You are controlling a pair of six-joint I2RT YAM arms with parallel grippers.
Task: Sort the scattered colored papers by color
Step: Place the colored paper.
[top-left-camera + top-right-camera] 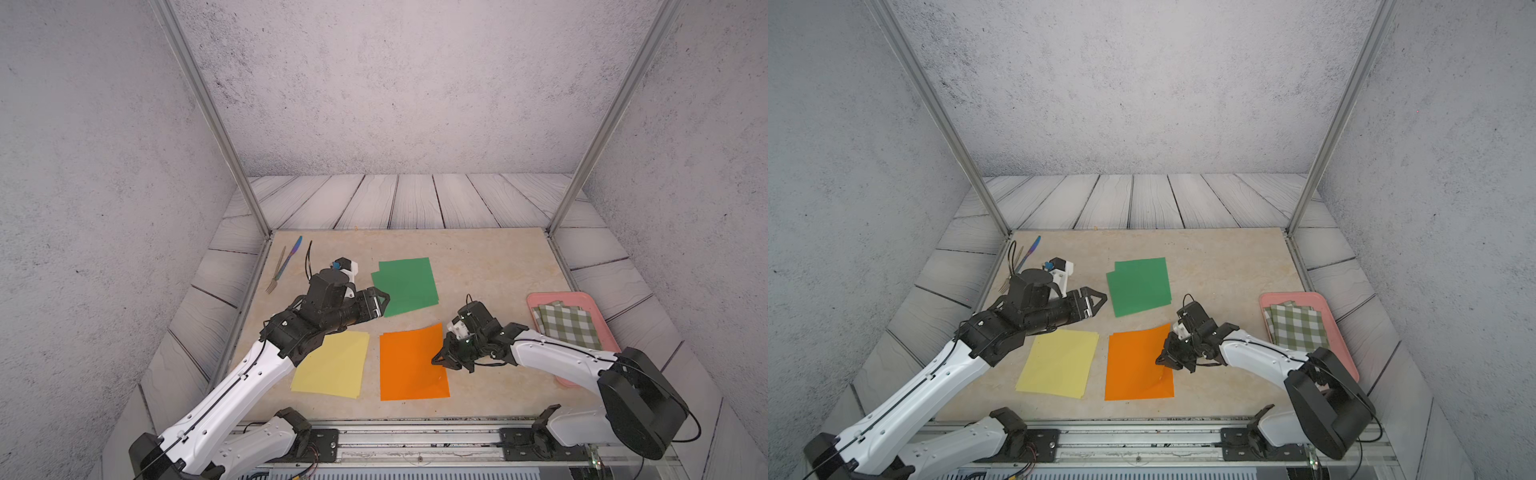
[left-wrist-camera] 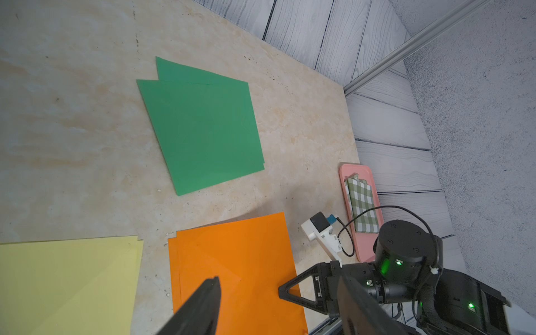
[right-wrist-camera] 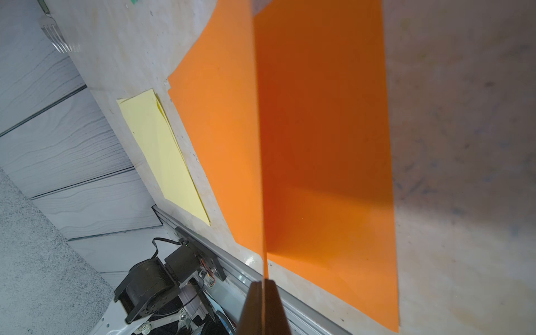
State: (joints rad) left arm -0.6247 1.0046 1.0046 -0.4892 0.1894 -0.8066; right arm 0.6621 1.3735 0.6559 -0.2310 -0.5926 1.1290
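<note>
The right jaws are pressed fully together on the edge of an orange sheet (image 3: 226, 130). In the right wrist view the paper runs edge-on straight out from between the tips, then bows down to the table (image 1: 498, 257). That pinched side is lifted clear. The opposite side lies on the second orange sheet (image 3: 333, 145), spread flat underneath, so the held one is tilted, partly resting and roughly over its match. The right arm (image 1: 552, 353) reaches in from the side of the pink tray (image 1: 552, 294), which carries a checked cloth (image 1: 567, 328) and plays no part here.

The left jaws stand wide apart and hold nothing. They hang above the table just beside the near corner of the green pile (image 1: 407, 286), two sheets slightly fanned at the far middle. The yellow pile (image 1: 332, 365) lies by the left arm (image 1: 232, 395), just beside the orange sheets and near the front edge.

Judging by the layout, the colours are already grouped, and the step in hand is laying this last orange sheet onto its pile. The next move calls for lowering the pinched edge gently and squaring it with the sheet below. The jaws should then part and draw back level, so that the thin paper does not drag or curl with them.
</note>
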